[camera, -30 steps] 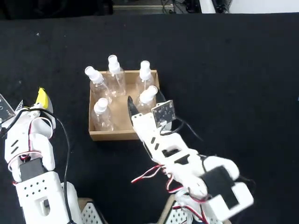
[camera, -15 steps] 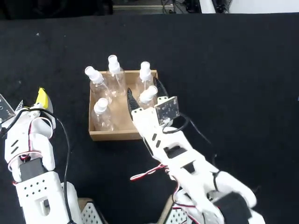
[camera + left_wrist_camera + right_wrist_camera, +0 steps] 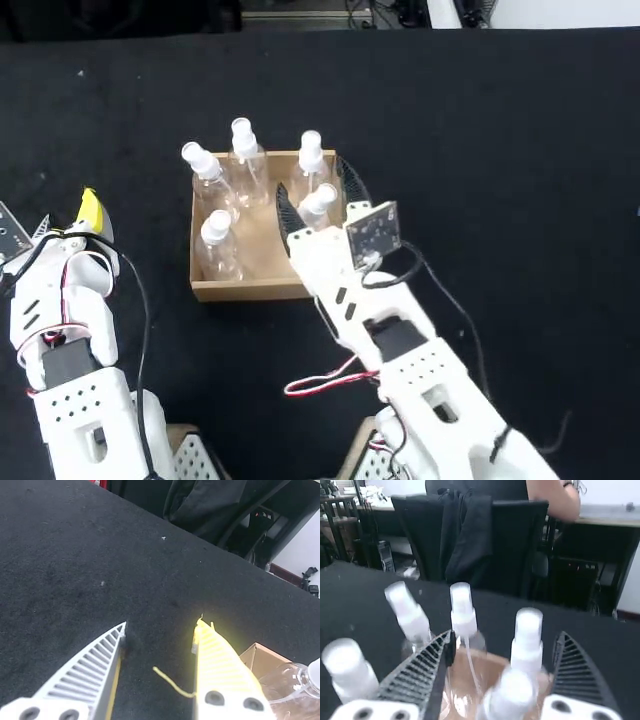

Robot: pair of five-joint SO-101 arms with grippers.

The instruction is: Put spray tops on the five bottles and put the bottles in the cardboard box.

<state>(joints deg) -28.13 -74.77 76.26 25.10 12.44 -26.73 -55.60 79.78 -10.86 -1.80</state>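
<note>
Both right jaws wide astride bottle (image 3: 318,203)

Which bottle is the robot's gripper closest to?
The bottle on the right side of the cardboard box, nearer the arms. It sits inside the open right gripper; the other four stand farther off.

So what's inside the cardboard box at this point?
Five bottles with white spray tops stand inside the cardboard box. The right gripper has its open jaws straddling the near-right bottle. The arm covers that corner of the box floor, so anything lying there is hidden.
</note>
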